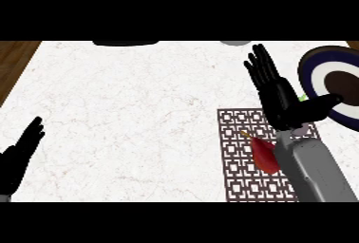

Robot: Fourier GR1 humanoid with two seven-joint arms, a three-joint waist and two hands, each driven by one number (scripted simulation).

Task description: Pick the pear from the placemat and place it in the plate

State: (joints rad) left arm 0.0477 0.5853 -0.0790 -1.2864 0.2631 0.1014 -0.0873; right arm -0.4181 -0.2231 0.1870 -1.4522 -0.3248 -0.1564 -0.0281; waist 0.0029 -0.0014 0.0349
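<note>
Marble counter point(140, 118), lattice placemat point(242, 175), red pear point(264, 155)

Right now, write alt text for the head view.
The robot's open right hand hovers above a brown patterned placemat where a red pear lies, beside a dark blue and white plate. Open left hand rests lower left.

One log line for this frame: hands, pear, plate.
right hand: open, above placemat | left hand: open, resting lower left | pear: on placemat | plate: at right edge

Single head view, steeply down onto counter point(126, 118).
</note>
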